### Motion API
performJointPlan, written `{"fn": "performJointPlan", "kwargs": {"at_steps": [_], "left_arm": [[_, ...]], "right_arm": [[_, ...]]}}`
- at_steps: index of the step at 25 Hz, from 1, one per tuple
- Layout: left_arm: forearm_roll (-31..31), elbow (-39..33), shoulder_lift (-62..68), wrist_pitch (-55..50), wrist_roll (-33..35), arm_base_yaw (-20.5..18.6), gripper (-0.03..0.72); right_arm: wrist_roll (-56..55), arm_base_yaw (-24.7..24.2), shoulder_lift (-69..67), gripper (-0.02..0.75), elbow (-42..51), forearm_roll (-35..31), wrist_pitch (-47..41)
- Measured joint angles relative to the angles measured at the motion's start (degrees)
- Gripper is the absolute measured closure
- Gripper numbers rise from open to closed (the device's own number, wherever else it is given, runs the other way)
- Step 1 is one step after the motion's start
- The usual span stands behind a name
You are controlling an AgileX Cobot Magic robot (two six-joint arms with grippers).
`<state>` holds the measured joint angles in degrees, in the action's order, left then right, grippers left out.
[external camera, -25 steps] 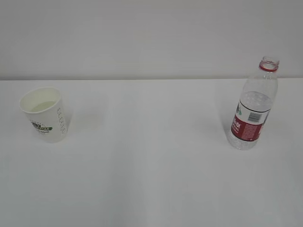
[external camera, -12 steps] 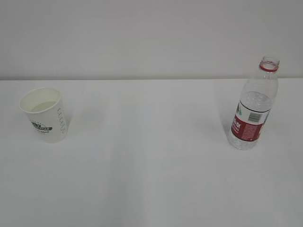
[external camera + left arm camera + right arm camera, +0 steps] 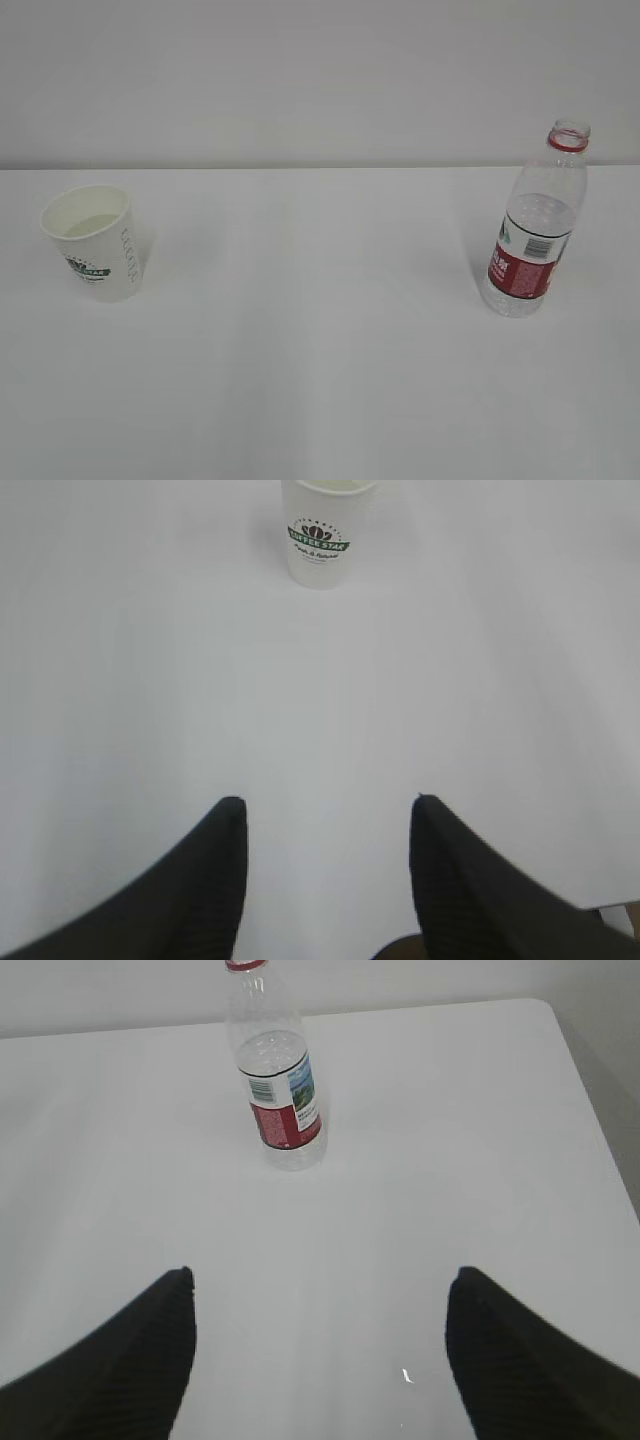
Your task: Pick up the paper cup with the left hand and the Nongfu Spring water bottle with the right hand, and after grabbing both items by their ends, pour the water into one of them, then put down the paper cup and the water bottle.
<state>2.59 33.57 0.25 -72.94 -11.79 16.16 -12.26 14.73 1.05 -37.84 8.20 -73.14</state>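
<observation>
1. We see neither arm from the exterior view; only the wrist views show the dark ribbed fingertips of the left hand (image 3: pixel 328 802) and the right hand (image 3: pixel 320 1272).
2. Both stand with jaws parted and nothing between them, the right spread wider, each well apart from its object.
3. The paper cup (image 3: pixel 94 243) stands upright at the left of the white table (image 3: pixel 320 380), its rim cropped in the left wrist view; its print is legible only there.
4. The Nongfu Spring water bottle (image 3: pixel 534 220), clear ribbed plastic, uncapped, stands upright at the right; its water level is hard to judge.
</observation>
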Motion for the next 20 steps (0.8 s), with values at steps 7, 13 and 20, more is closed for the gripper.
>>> {"fn": "performJointPlan", "kwargs": {"at_steps": [7, 13, 20], "left_arm": [[0.12, -0.97, 0.00, 0.35, 0.00, 0.00, 0.307], [1.47, -1.10, 0.00, 1.70, 0.00, 0.00, 0.307], [2.40, -1.42, 0.00, 3.14, 0.00, 0.00, 0.307]], "right_arm": [[0.12, 0.00, 0.00, 0.150, 2.42, 2.19, 0.00], [0.12, 0.00, 0.00, 0.150, 6.35, 2.31, 0.00], [0.12, 0.00, 0.00, 0.151, 8.06, 2.31, 4.26]]}}
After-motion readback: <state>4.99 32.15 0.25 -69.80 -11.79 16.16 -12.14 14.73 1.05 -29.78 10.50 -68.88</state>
